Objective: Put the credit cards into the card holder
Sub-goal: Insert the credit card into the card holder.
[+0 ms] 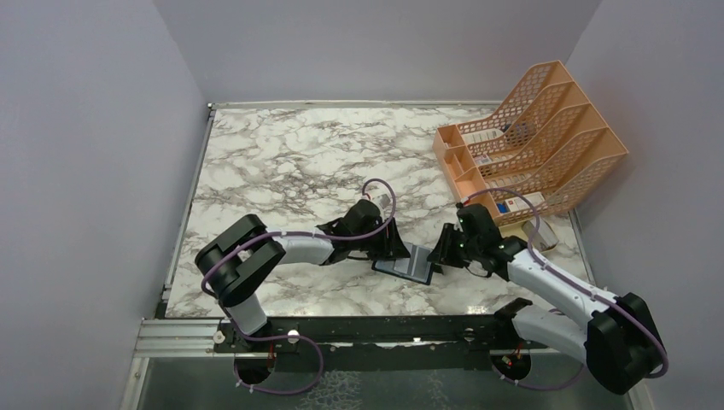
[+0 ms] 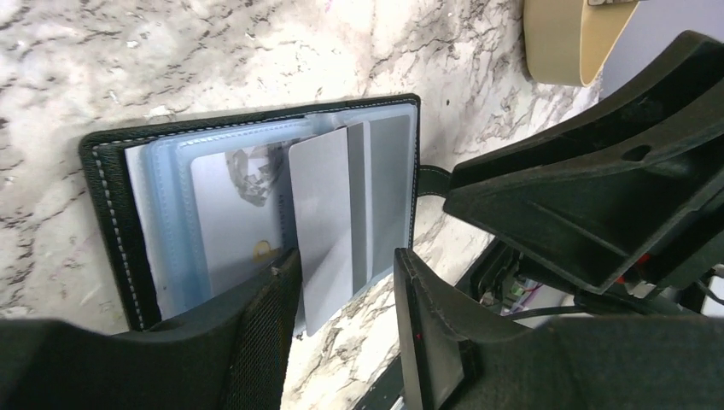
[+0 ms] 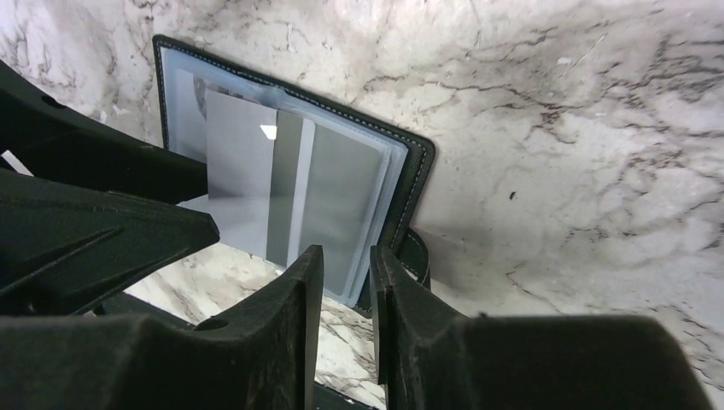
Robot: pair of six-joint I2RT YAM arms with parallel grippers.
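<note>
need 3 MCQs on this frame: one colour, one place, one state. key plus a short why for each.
1. What colour is the file rack?
A orange
B blue
C green

2. Where does the card holder lie?
A inside the file rack
B on the table, between the left gripper and the right gripper
C at the far left corner

3. The card holder is:
A snapped shut
B open, with its sleeves showing
C standing on edge

Key:
1 A, the mesh is orange in the top view.
2 B, it lies on the marble between the two sets of fingertips.
3 B, both wrist views show clear sleeves with cards in them.
</note>
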